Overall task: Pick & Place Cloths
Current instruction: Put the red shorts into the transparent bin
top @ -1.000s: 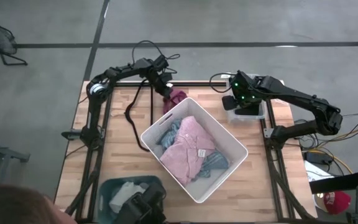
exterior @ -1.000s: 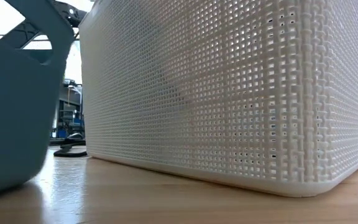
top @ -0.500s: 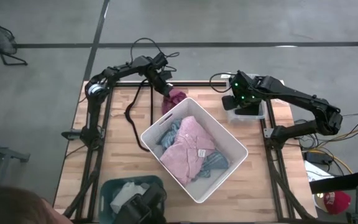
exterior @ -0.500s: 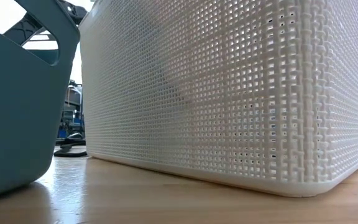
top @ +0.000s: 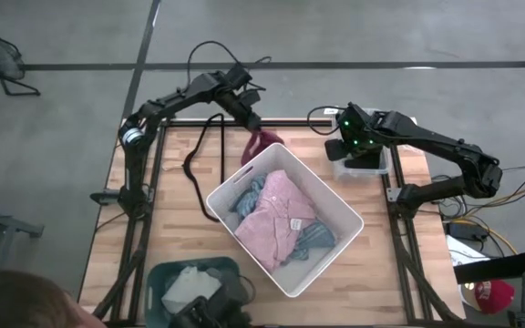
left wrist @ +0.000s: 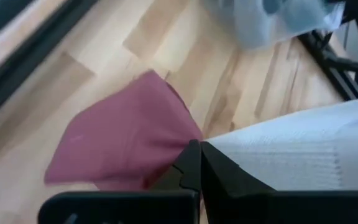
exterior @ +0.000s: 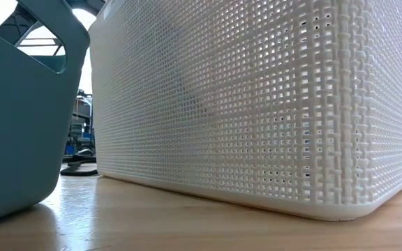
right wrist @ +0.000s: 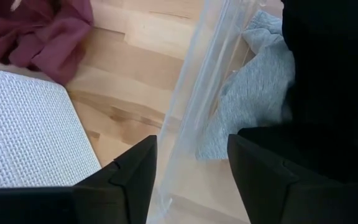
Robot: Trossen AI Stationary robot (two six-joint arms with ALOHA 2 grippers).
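A: From overhead, where do the arms stand?

B: The left pincer [top: 252, 126] is at the far edge of the worktop [top: 173, 196], clamped on the maroon cloth [top: 262, 142], which hangs just beside the far corner of the white basket [top: 346, 211]. The right pincer [top: 355, 146] hangs over a small clear bin [top: 361, 168] near the worktop's right edge.

A: And the other cloths?

B: The pink cloth [top: 272, 217] with its white tag lies on top in the white basket, with the blue striped cloth [top: 247, 195] under it and showing on both sides. A cream-white cloth [top: 183, 283] sits in the teal bin [top: 158, 272] at the near edge. A black cable [top: 192, 166] loops on the worktop left of the basket.

A: The level camera?

B: Only the white basket's woven wall [exterior: 257, 104] and the teal bin's side [exterior: 19, 125] on the wood. No pincer shows.

A: Left wrist?

B: The dark fingers [left wrist: 194, 168] are pressed together on the maroon cloth [left wrist: 123, 134], which drapes over the wood beside the white basket's rim [left wrist: 291, 155].

A: Right wrist?

B: Its fingers [right wrist: 129, 171] stand wide apart astride the clear bin's wall [right wrist: 191, 99]. A grey cloth [right wrist: 253, 93] and a black cloth [right wrist: 334, 81] lie inside it. The maroon cloth [right wrist: 42, 28] and the basket's corner [right wrist: 30, 130] show beyond.
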